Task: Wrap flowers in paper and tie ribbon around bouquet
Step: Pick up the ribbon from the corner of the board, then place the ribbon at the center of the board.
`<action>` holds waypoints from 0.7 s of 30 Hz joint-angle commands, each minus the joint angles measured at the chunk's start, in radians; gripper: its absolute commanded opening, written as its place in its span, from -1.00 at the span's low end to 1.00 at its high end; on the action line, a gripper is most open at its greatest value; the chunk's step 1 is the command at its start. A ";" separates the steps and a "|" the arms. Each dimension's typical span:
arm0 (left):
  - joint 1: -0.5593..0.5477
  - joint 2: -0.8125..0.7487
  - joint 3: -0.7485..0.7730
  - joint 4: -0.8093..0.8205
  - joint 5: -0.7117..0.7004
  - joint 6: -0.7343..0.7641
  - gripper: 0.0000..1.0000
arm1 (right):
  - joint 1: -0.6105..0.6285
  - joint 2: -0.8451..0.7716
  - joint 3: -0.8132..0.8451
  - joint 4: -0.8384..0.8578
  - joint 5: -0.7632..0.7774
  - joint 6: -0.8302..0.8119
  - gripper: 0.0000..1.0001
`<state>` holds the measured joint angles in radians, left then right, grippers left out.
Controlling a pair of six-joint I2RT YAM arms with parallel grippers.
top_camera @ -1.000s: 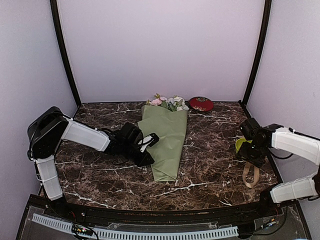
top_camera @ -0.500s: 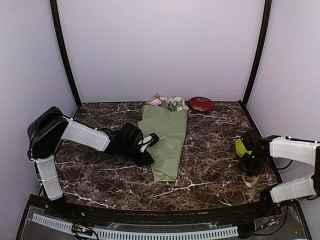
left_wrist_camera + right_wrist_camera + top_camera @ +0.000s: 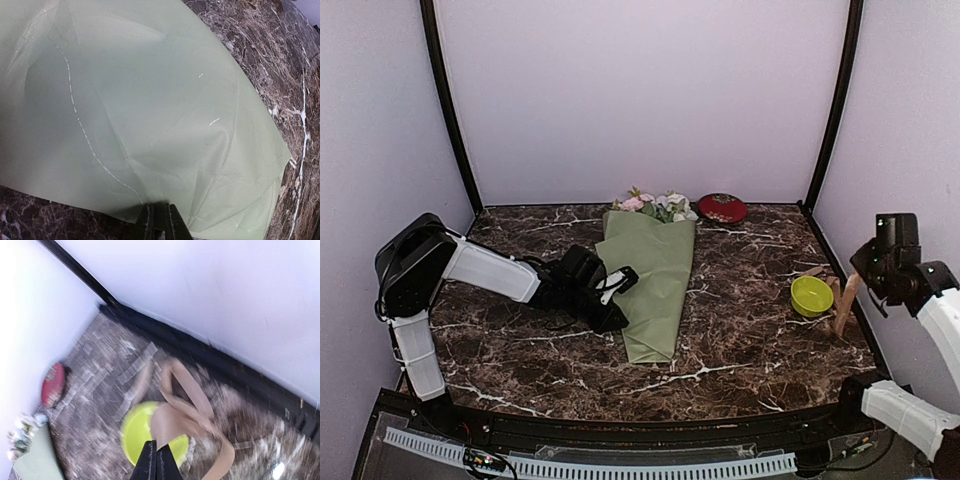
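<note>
Blurry ribbon [image 3: 172, 422] in right claw [image 3: 156, 449]

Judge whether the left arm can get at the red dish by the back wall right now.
Probably not: the left gripper is shut on the bouquet at its paper edge, and the bouquet lies between it and the red dish.

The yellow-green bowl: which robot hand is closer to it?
Right. The right gripper hangs just beside the bowl, holding the ribbon. The left gripper is far across the table, pinching the bouquet.
</note>
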<state>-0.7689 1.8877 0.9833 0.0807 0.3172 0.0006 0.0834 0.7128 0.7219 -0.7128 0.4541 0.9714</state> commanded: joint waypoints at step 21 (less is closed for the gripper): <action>-0.004 0.063 -0.013 -0.152 -0.027 0.013 -0.83 | 0.654 0.450 0.535 0.615 -0.865 -0.742 -1.00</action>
<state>-0.7689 1.8912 0.9936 0.0654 0.3176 0.0006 0.5861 1.0386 1.2251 -0.0811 -0.3428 0.3447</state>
